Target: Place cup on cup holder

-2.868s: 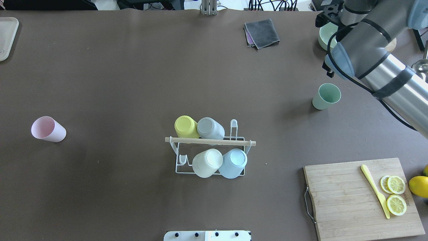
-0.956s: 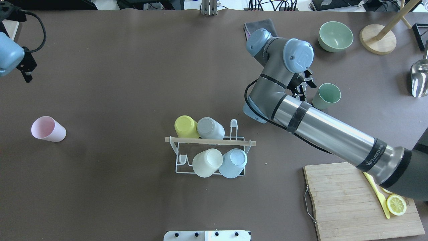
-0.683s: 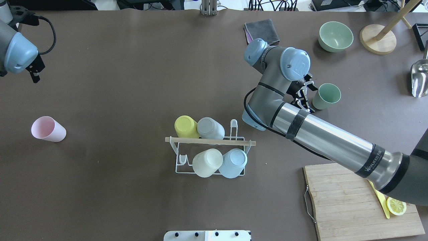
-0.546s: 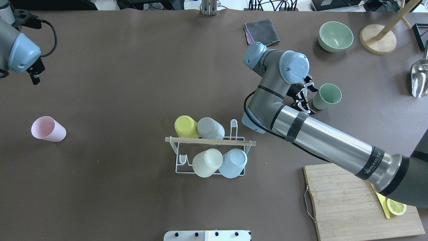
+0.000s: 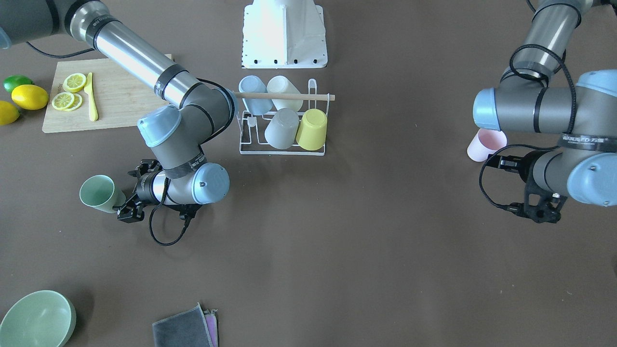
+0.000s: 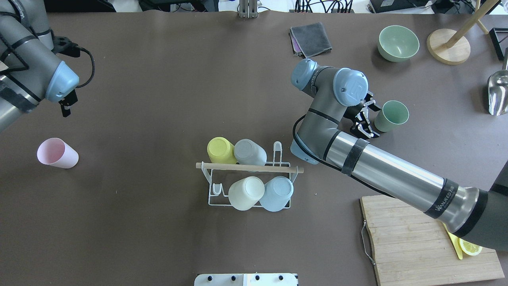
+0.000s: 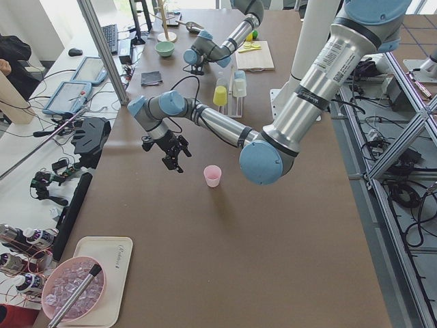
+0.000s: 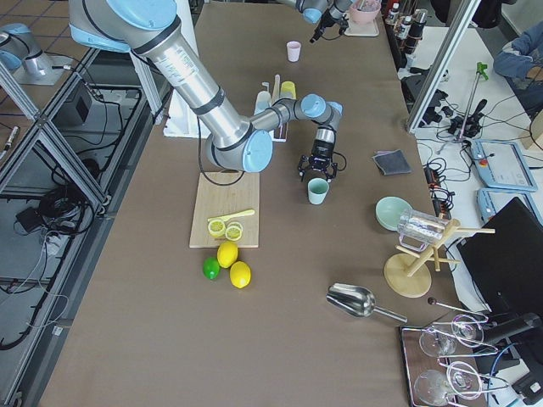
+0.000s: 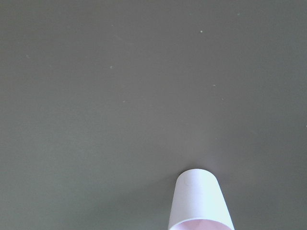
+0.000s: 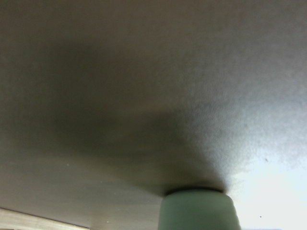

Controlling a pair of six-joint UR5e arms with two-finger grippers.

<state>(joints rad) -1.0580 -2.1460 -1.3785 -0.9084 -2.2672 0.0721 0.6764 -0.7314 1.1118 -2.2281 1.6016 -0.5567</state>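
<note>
Brown table (image 6: 158,79). Cup holder (image 6: 250,168) mid-table: four cups inverted on it, two prongs bare. Green cup (image 6: 391,116) upright, well right of the holder. Right gripper (image 6: 370,119) just beside its lower wall on the holder side, jaws wide. Pink cup (image 6: 57,153) upright, far left. Left gripper (image 6: 66,105) near it, jaws wide. Only the right arm's own elbow lies between.
</note>
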